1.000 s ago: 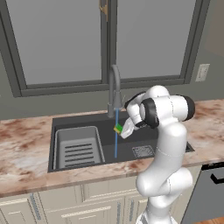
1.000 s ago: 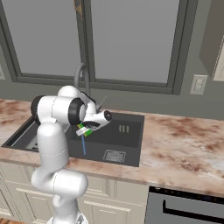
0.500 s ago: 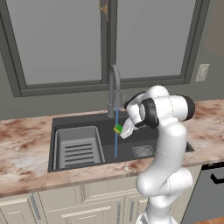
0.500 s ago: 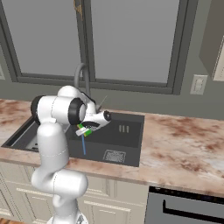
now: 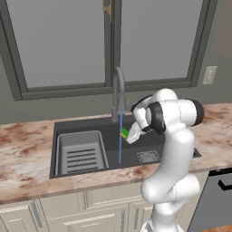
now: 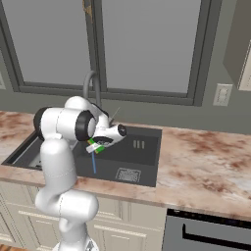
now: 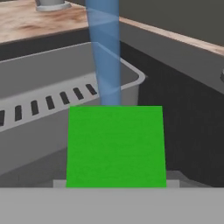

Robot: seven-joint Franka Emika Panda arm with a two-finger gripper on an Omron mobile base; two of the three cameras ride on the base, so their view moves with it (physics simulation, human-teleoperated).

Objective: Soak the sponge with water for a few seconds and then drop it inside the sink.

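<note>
My gripper (image 5: 128,134) is shut on the sponge (image 5: 124,132), a small green block with a yellow layer, held over the dark grey sink (image 5: 149,138). The sponge (image 6: 96,145) sits right at the thin blue stream of water (image 5: 120,138) that falls from the grey gooseneck faucet (image 5: 118,93). In the hand view the green face of the sponge (image 7: 116,146) fills the lower middle, with the water (image 7: 104,52) coming down just behind its far edge. My fingertips are hidden by the sponge there.
A lighter grey slotted rack (image 5: 82,152) fills the sink's left half. A square drain grate (image 5: 147,157) lies on the basin floor to the right. Marble counter (image 6: 206,164) runs both sides, with a window behind and a wall outlet (image 6: 221,94).
</note>
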